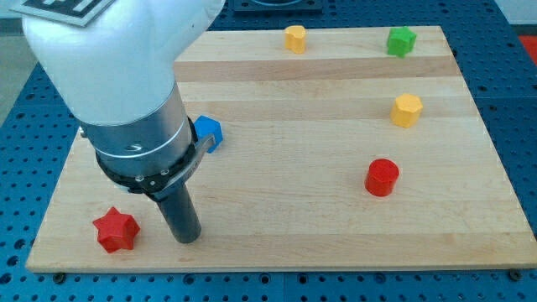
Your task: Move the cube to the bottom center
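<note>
Okay, wooden worktop (277,252) on a blue pegboard (17,92), single camera view. Rig has no jaws, just a dark rod, so no open/closed state to report.

My tip (189,239) sits on the worktop near the 7 o'clock corner of the board. White-and-grey arm body (126,101) fills the 10 o'clock part of the view and hides some of the board there.

Blue cube (208,132) is at about 9 o'clock from board centre, partly hidden behind the arm's grey collar; only its right part shows. From the tip it lies at roughly 12 to 1 o'clock, well apart. Cannot tell whether the cube touches the collar.

Red star (115,230) is at 9 o'clock from the tip, near it but not touching, close to the board's bottom edge.

Red cylinder (382,177) sits at about 4 o'clock from board centre, well apart from the tip.

Yellow hexagon (407,110) is at 1 o'clock from the red cylinder, near the right edge.

Green block (401,40), star-like shape, is at the 1 o'clock corner.

Second yellow block (294,38) at 12 o'clock by the top edge; shape not clear.
</note>
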Action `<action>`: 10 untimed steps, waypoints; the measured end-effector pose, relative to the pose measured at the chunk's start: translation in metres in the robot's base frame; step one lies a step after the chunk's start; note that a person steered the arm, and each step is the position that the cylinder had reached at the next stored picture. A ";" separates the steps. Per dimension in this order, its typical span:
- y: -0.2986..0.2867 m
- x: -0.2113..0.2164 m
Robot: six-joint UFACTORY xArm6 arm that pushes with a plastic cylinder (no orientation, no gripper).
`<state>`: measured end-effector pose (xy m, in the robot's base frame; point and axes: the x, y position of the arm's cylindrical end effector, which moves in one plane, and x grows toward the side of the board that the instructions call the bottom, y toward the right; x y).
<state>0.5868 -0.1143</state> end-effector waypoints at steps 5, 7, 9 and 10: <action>-0.026 -0.142; -0.028 -0.179; -0.016 -0.197; -0.016 -0.197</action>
<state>0.3898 -0.1305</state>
